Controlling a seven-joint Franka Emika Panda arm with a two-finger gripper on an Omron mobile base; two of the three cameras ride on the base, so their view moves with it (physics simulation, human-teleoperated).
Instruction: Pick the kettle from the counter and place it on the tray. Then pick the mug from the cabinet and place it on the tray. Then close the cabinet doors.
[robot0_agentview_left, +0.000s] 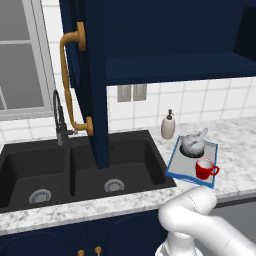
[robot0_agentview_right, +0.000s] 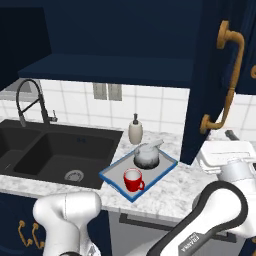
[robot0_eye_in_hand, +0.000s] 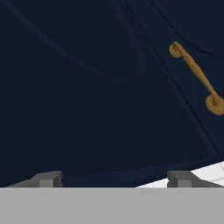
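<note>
- the kettle (robot0_agentview_left: 193, 144) and the red mug (robot0_agentview_left: 204, 169) both sat on the blue-rimmed tray (robot0_agentview_left: 172, 164) on the counter (robot0_agentview_left: 235, 137), so i judged only the cabinet doors were left.
- my claw (robot0_eye_in_hand: 113, 179) was spread wide and pinched nothing; it faced the navy panel of one door (robot0_eye_in_hand: 87, 87).
- that door's brass handle (robot0_eye_in_hand: 195, 78) lay off to one side; which door it was, i could not tell for sure.
- the left door (robot0_agentview_left: 97, 85) and right door (robot0_agentview_right: 210, 85) stood swung out.
- to do it well, i meant to press flat on the panel near its free edge, pushing steadily.
</note>
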